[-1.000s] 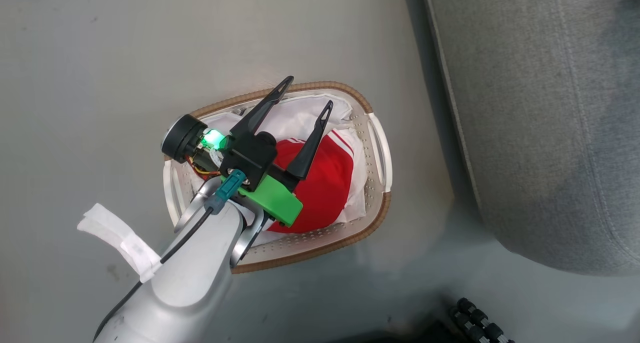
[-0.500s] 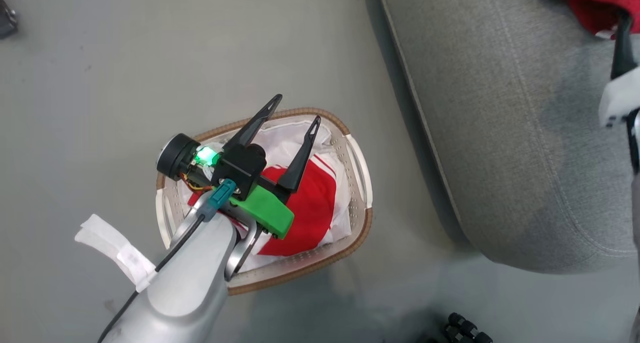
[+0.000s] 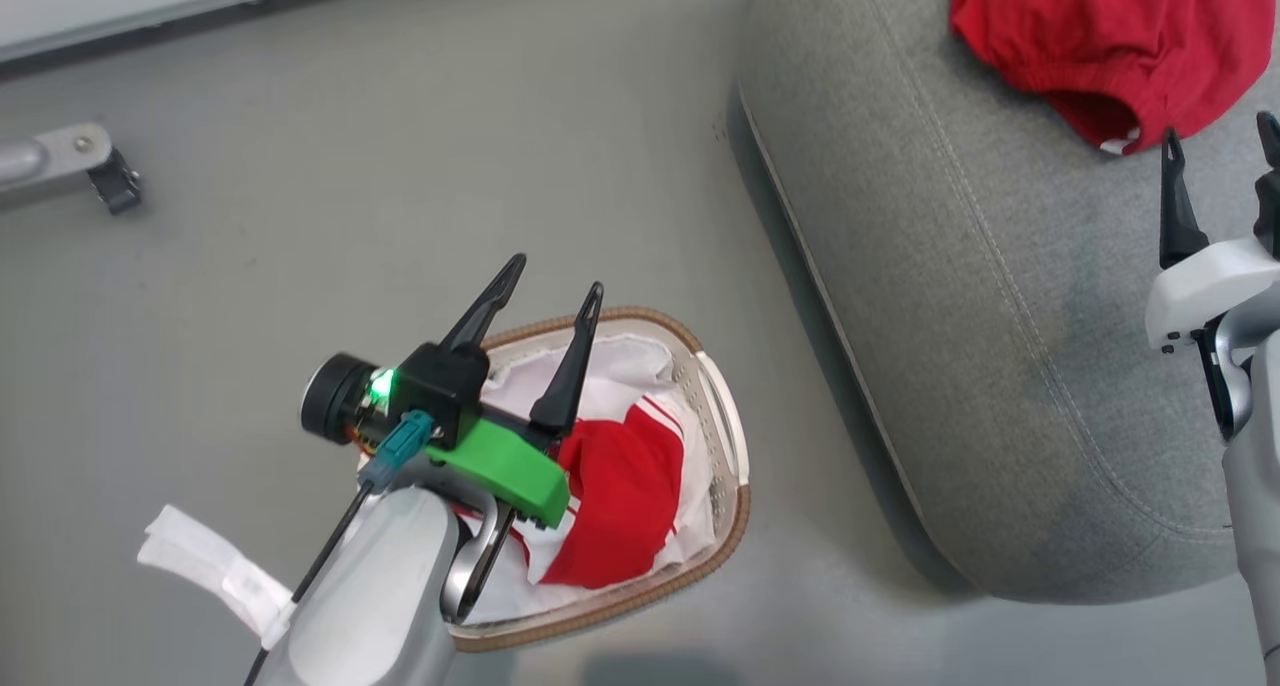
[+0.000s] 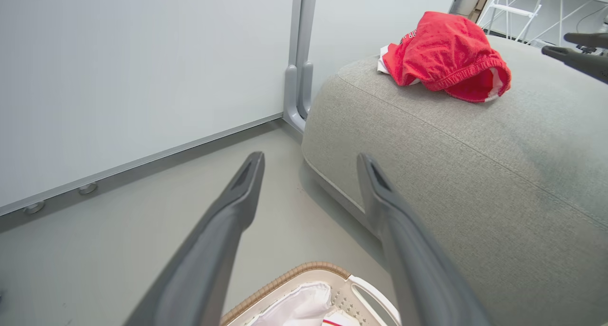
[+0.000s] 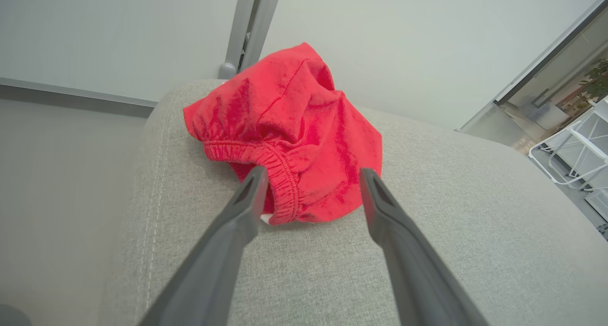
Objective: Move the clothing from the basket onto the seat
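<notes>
One red garment (image 3: 1090, 41) lies crumpled on the grey seat (image 3: 960, 296), also seen in the left wrist view (image 4: 441, 55) and right wrist view (image 5: 289, 126). My right gripper (image 3: 1220, 136) (image 5: 311, 174) hovers open just short of it, nothing between its fingers. A second red garment with white stripes (image 3: 620, 491) lies in the cream basket (image 3: 735, 486) on the floor, over the white liner. My left gripper (image 3: 555, 276) (image 4: 308, 159) is open above the basket, empty. The basket's far rim (image 4: 294, 278) shows below those fingers.
The seat's rounded edge (image 3: 850, 366) stands close to the basket's right side. A metal frame leg with a caster (image 3: 70, 161) sits on the floor at the far left. A white wall panel (image 4: 142, 79) and post (image 4: 299, 55) stand behind the seat.
The head camera has swung up and right, bringing the seat's garment and my right gripper into view. The left gripper stays open over the basket.
</notes>
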Available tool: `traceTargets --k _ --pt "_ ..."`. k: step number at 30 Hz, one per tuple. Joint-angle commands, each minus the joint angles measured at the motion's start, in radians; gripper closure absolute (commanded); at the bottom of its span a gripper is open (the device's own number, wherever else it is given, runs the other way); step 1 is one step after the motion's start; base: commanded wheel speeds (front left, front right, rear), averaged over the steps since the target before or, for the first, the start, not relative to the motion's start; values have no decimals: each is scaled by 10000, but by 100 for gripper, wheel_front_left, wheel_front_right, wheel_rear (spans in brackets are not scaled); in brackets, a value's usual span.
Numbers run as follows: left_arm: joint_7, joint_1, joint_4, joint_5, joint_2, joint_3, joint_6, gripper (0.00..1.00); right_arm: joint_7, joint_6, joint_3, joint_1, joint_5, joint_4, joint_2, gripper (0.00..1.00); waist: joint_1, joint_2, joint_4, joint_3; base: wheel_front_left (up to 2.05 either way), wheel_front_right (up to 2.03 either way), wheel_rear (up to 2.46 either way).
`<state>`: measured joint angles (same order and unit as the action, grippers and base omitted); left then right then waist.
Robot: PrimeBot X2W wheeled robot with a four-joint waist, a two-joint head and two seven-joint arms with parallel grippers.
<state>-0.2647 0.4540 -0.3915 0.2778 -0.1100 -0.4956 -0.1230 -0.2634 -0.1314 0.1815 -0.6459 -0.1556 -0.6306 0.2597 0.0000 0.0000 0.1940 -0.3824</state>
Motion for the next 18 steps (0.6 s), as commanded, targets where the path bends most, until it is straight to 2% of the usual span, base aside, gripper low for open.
traceTargets --k 1,8,18 --pt "5 -301 59 32 26 170 47 0 -19 14 -78 121 161 157 32 0 0 0 -355 764 0 0 0" --pt "6 -1151 320 17 203 1181 167 0 -19 14 -462 176 728 959 -274 0 0 0 -880 1620 0 0 0" --pt "6 -2522 761 -56 471 2974 357 0 -21 14 -855 1314 1559 2057 -1470 0 0 0 -1530 2419 0 0 0"
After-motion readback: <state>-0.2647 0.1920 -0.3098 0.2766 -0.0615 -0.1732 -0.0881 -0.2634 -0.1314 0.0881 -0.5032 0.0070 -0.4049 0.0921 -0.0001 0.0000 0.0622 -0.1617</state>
